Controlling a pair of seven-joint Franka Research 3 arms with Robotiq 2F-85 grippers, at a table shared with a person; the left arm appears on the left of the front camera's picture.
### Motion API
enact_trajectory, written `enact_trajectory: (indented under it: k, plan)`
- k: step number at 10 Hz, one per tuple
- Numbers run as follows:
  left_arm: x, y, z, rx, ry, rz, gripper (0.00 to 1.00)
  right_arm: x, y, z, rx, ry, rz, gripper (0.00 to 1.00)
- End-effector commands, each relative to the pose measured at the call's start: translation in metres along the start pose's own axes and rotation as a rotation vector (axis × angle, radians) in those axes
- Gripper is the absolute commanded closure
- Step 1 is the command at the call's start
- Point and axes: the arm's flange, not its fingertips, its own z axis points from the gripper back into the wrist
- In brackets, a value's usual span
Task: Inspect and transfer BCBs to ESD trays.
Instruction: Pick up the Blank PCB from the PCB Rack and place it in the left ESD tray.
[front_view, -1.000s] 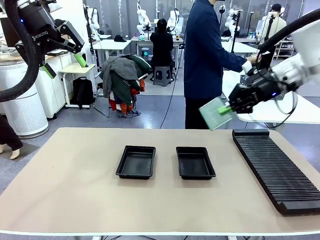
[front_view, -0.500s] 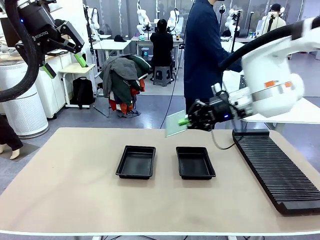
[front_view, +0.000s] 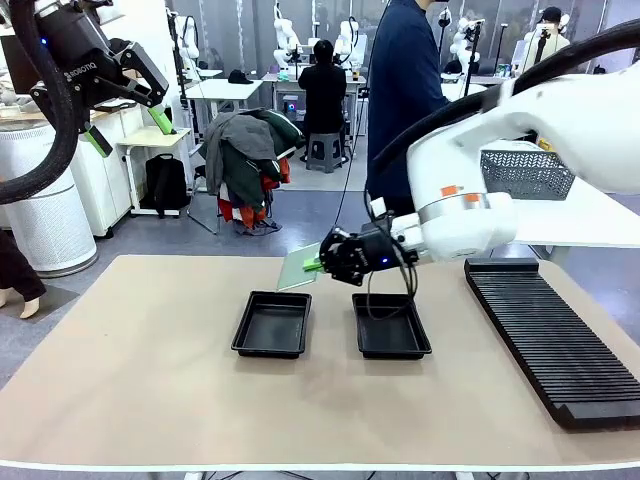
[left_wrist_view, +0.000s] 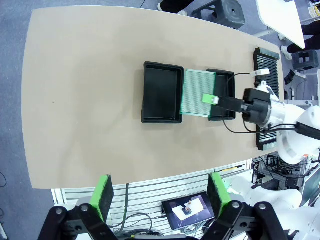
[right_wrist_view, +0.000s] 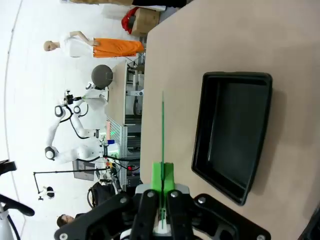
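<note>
The right pincer (front_view: 318, 265) is pressed together on one edge of a BCB (front_view: 296, 271), which is held roughly level in the air. One empty ESD tray (front_view: 272, 323) lies on the counter (front_view: 150, 380) just beyond the tips, and a second ESD tray (front_view: 391, 325) lies beneath the wrist. Transfer is judged under way, and a level lowering into a tray is called for next. The left pincer (front_view: 125, 125), spread, is held high and far off. The board's fine surface cannot be made out.

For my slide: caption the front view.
Right gripper holds a thin grey-green rectangular board over two shallow black plastic trays.
</note>
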Motion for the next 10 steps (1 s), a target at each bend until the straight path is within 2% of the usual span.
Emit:
enact_trajectory:
  k: [1, 5, 10]
  plan:
    - [0.000, 0.002, -0.001, -0.002, -0.003, -0.006, 0.00, 0.004, -0.004, -0.035, -0.035, -0.033, 0.006, 0.98]
    - [0.000, 0.002, -0.001, -0.002, -0.003, -0.006, 0.00, 0.006, -0.019, -0.082, -0.111, 0.004, -0.036, 0.98]
    - [0.000, 0.002, -0.001, -0.002, -0.003, -0.006, 0.00, 0.006, -0.026, -0.103, -0.201, 0.027, -0.051, 0.98]
